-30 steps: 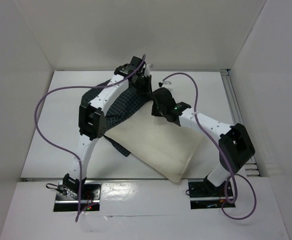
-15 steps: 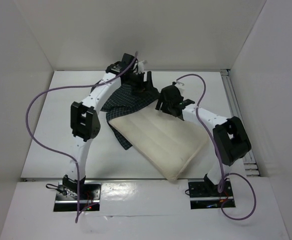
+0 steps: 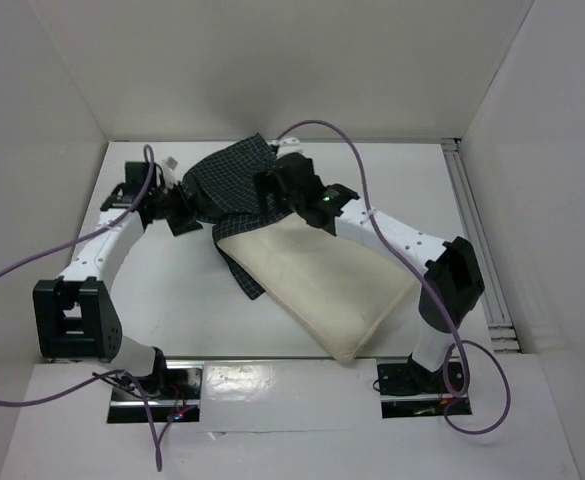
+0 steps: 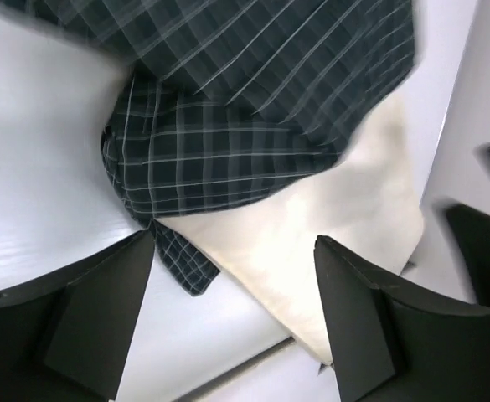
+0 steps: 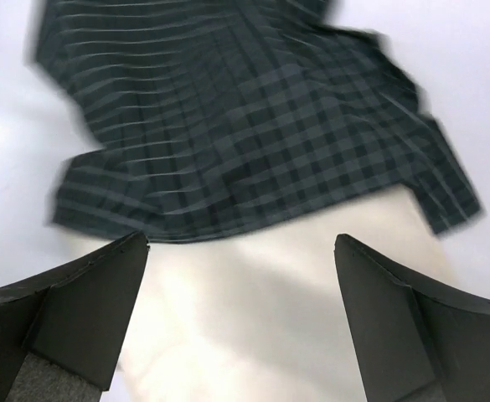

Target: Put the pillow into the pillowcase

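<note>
The cream pillow (image 3: pixel 322 285) lies slanted across the middle of the table. Its far left end is under the dark checked pillowcase (image 3: pixel 234 180), and a strip of the case sticks out beneath its left edge. My left gripper (image 3: pixel 184 214) stands open just left of the case with nothing between its fingers. The left wrist view has the left gripper (image 4: pixel 234 239) above the pillow (image 4: pixel 337 209) and the pillowcase (image 4: pixel 228 142). My right gripper (image 3: pixel 270 192) hangs open over the case's edge. Its own view shows the right gripper (image 5: pixel 240 240) above the pillow (image 5: pixel 253 327), with the pillowcase (image 5: pixel 228 109) beyond.
White walls close the table (image 3: pixel 122 290) on the left, back and right. A metal rail (image 3: pixel 472 230) runs along the right edge. Purple cables (image 3: pixel 357 160) loop from both arms, one over the far table. The left arm's elbow (image 3: pixel 72 315) sits low at the near left.
Both grippers have opened and let go of the pillowcase. The left arm swung down and to the left. The right gripper moved left over the case's edge, and the case now drapes the pillow's far end.
</note>
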You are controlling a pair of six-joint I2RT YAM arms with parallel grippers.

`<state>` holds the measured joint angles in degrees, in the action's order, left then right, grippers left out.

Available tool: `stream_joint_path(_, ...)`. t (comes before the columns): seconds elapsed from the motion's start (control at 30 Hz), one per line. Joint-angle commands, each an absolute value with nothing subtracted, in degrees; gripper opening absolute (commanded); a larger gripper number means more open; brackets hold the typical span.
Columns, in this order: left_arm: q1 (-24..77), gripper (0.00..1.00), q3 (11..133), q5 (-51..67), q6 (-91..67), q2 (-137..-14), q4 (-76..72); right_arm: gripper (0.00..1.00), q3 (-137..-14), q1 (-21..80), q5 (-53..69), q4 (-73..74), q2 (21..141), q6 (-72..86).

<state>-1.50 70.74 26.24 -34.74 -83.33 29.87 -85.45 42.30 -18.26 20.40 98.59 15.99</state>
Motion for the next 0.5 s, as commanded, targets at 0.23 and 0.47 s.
stream_joint_path(0.23, 3.52, 0.83, 45.01, 34.81, -43.42, -85.95, 2.21, 1.0, -94.39, 53.25, -11.96, 26.45, 106.96, 6.42)
stream_joint_path(0.47, 4.04, 0.67, 43.42, 34.81, -42.8, -92.1, -3.86, 1.0, -93.87, 54.93, -10.37, 27.6, 109.07, 6.42)
